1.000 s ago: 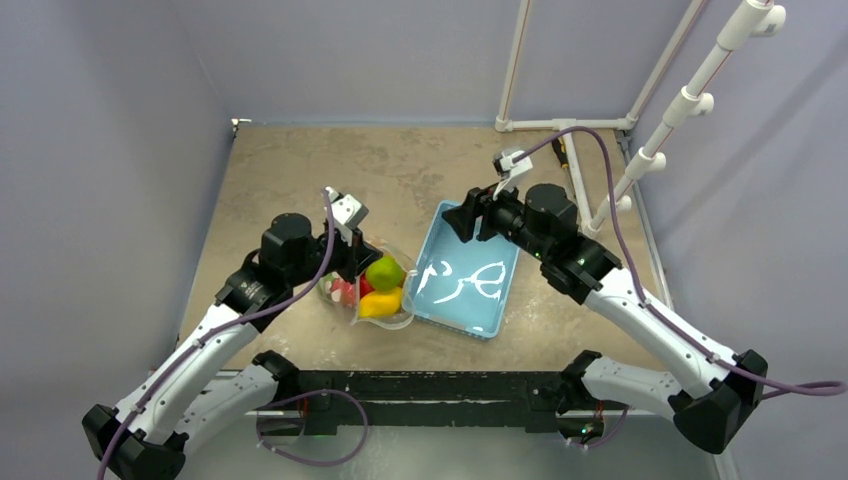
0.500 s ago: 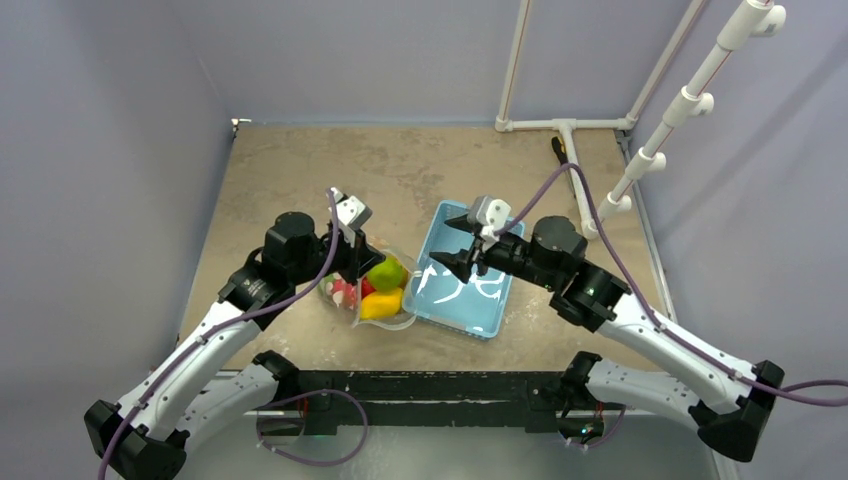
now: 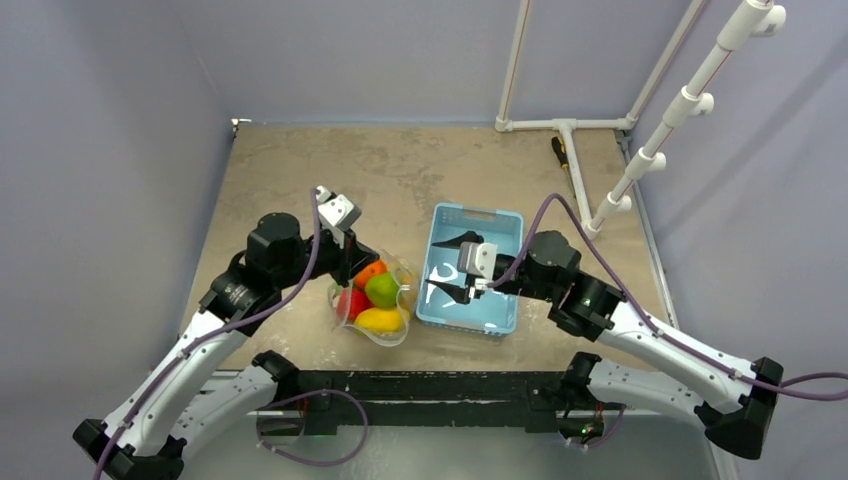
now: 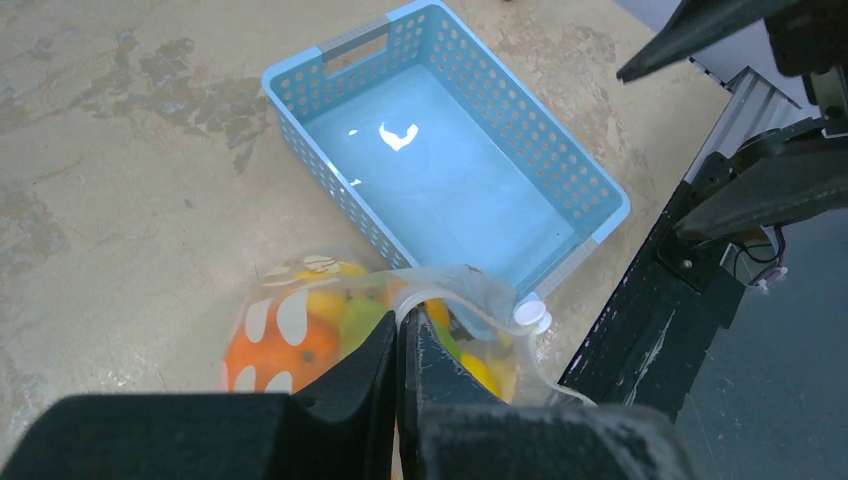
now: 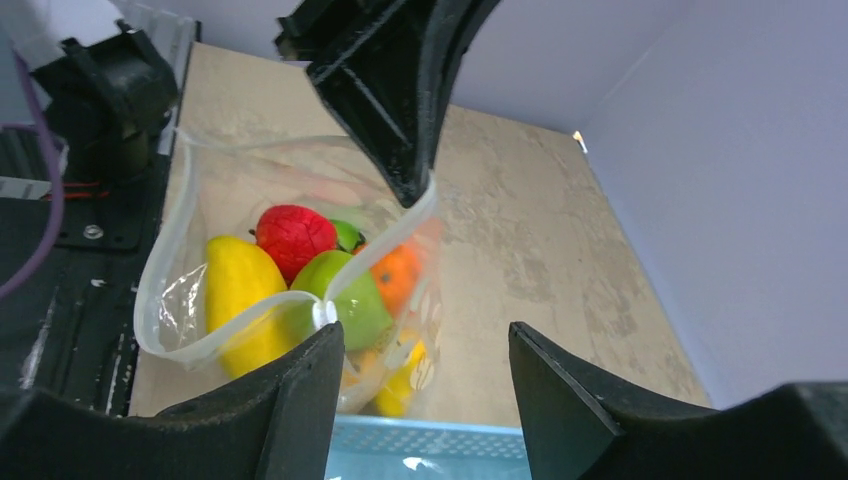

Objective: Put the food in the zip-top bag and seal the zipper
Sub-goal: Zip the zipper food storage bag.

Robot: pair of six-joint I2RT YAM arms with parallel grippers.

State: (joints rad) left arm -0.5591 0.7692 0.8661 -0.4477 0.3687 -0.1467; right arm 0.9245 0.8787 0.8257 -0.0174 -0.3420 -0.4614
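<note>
Tan worktop (image 3: 400,170), centre frame: zip-top bag (image 5: 180,300) holding the food (image 3: 383,290) sits just left of the blue basket (image 3: 478,212); left jaws clamp its rim, right jaws stand apart above the basket.

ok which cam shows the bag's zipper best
Right wrist view: the zipper shows as a whitish strip looping round the open mouth, pinched by the left gripper. The left wrist view shows only a short stretch past its shut jaws; the top view shows just a faint rim.
</note>
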